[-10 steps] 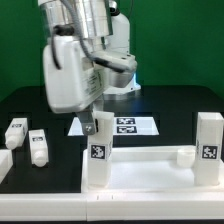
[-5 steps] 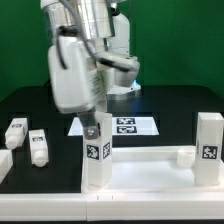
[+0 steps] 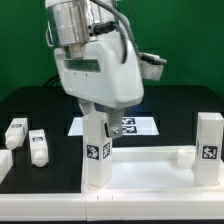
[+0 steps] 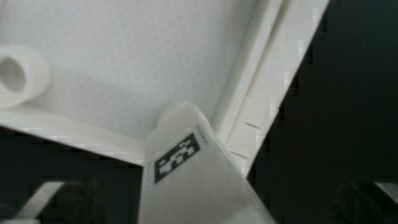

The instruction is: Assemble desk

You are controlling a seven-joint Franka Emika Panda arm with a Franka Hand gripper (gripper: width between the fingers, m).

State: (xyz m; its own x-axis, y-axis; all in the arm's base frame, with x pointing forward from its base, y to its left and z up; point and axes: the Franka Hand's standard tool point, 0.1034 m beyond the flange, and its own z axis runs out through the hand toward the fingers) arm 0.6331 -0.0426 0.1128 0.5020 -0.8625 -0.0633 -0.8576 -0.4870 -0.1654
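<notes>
Since half a second earlier, your arm's wrist had swung round, so its broad white housing faced the exterior camera. The desk parts had stayed put. The gripper (image 3: 94, 120) hung directly over the upright leg block (image 3: 95, 155). Neither view let you tell how far its jaws stood apart or whether they held the block.

The desk top (image 3: 150, 168) lay white and rim up along the counter's near edge. The upright block stood at its corner on the exterior view's left, and a second leg block (image 3: 208, 145) stood at its end on the exterior view's right.

Only the exterior view gave you a loose leg block (image 3: 38, 147) and another loose block (image 3: 15, 131), both near the counter's edge on that view's left, and the marker board (image 3: 135, 125) behind. Both views gave you a round white ring (image 4: 18, 80) on the top's pale floor, and only the wrist view gave you the black-and-white tag (image 4: 180, 158) up close.
</notes>
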